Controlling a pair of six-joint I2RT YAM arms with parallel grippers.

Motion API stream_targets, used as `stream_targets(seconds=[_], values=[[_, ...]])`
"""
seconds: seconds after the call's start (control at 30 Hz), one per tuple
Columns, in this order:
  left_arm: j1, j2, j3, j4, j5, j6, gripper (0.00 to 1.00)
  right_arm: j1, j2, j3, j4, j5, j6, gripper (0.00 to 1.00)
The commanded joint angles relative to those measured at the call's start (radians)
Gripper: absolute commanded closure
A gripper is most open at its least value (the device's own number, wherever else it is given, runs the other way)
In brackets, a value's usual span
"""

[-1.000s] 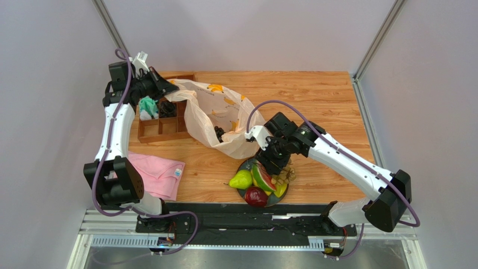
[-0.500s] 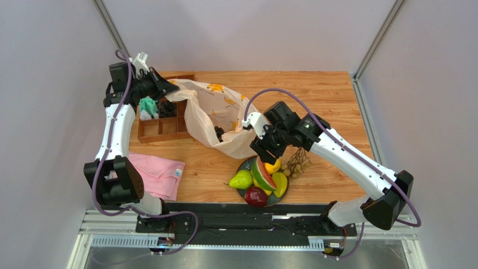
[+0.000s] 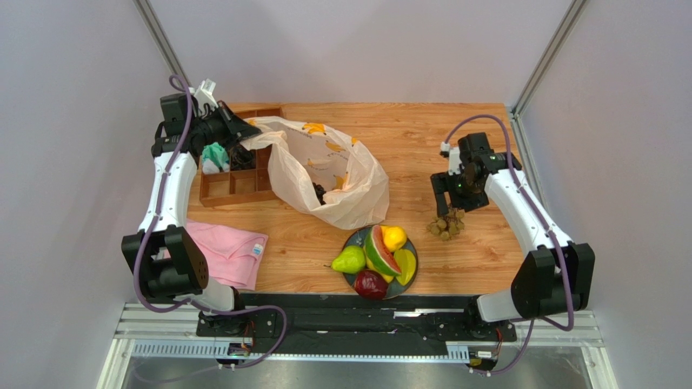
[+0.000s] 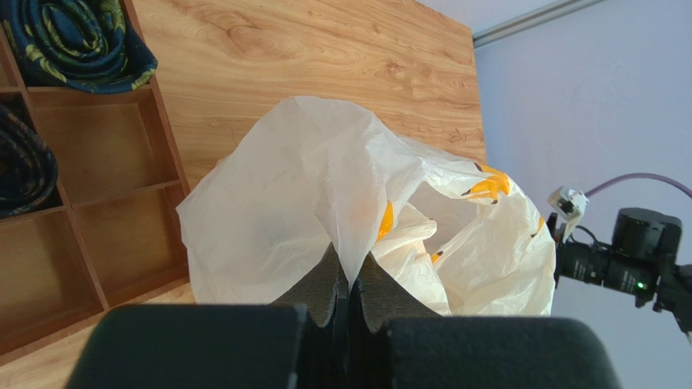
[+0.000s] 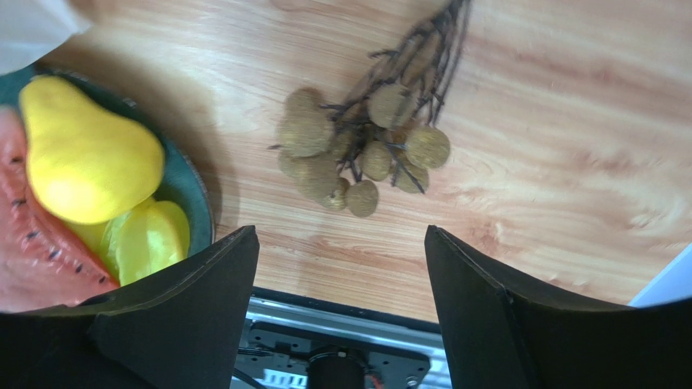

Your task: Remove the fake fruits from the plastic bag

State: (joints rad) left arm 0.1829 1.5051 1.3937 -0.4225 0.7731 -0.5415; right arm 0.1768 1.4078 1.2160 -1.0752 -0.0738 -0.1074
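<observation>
From above: pinches plastic bag [image 3: 325,174] toward the far-left corner with left gripper [image 3: 246,134]; hovers right gripper [image 3: 455,197] above pale grape bunch [image 3: 447,227] near the right edge.
Left wrist: shows fingers [image 4: 321,284] clamped on the bag's fold.
Right wrist: shows jaws spread wide and empty, bunch on bare wood beside plate [image 5: 193,203].

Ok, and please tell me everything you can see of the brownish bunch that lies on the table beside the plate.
The bunch is a loose cluster of small round balls, dull tan-brown with a slightly rough skin. They sit on thin dark branching stems that gather into one stalk pointing away from the plate. It lies flat on the wooden table, a little apart from the plate's rim, and touches only the wood. The right tool hangs open above it and grips nothing.
</observation>
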Motion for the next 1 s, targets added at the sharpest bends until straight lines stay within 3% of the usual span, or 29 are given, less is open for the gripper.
stream_targets(seconds=[0.0, 0.07, 0.13, 0.43, 0.47, 0.57, 0.6, 0.7, 0.8, 0.9, 0.97], values=[[-0.005, -0.051, -0.007, 0.024, 0.005, 0.015, 1.00, -0.088, 0.057, -0.023, 0.032, -0.134, 0.069, 0.19], [-0.005, -0.052, -0.009, 0.021, -0.004, 0.026, 1.00, -0.094, 0.100, -0.023, 0.076, -0.158, 0.052, 0.13], [-0.003, -0.051, -0.012, 0.010, -0.012, 0.038, 1.00, -0.092, 0.161, -0.013, 0.104, -0.204, 0.029, 0.00], [-0.005, -0.071, -0.024, -0.032, -0.046, 0.092, 1.00, -0.131, 0.401, 0.066, 0.163, -0.070, 0.035, 0.00], [-0.005, -0.074, -0.030, -0.033, -0.047, 0.098, 1.00, -0.134, 0.425, 0.073, 0.161, -0.064, 0.026, 0.03], [-0.005, -0.088, -0.035, -0.039, -0.057, 0.110, 1.00, -0.137, 0.430, 0.089, 0.140, -0.058, -0.009, 0.28], [-0.003, -0.091, -0.035, -0.039, -0.057, 0.112, 1.00, -0.137, 0.419, 0.108, 0.127, -0.076, -0.017, 0.49], [-0.003, -0.097, -0.039, -0.033, -0.055, 0.109, 1.00, -0.126, 0.341, 0.145, 0.069, -0.129, -0.052, 0.82], [-0.003, -0.094, -0.047, -0.013, -0.046, 0.097, 1.00, -0.074, 0.229, 0.174, -0.006, -0.184, -0.075, 0.88], [-0.003, -0.079, -0.042, 0.007, -0.034, 0.080, 1.00, 0.053, 0.139, 0.204, -0.092, -0.263, -0.109, 0.89], [-0.003, -0.063, -0.021, 0.010, -0.032, 0.064, 1.00, 0.200, 0.051, 0.205, -0.130, -0.288, -0.135, 0.89]])
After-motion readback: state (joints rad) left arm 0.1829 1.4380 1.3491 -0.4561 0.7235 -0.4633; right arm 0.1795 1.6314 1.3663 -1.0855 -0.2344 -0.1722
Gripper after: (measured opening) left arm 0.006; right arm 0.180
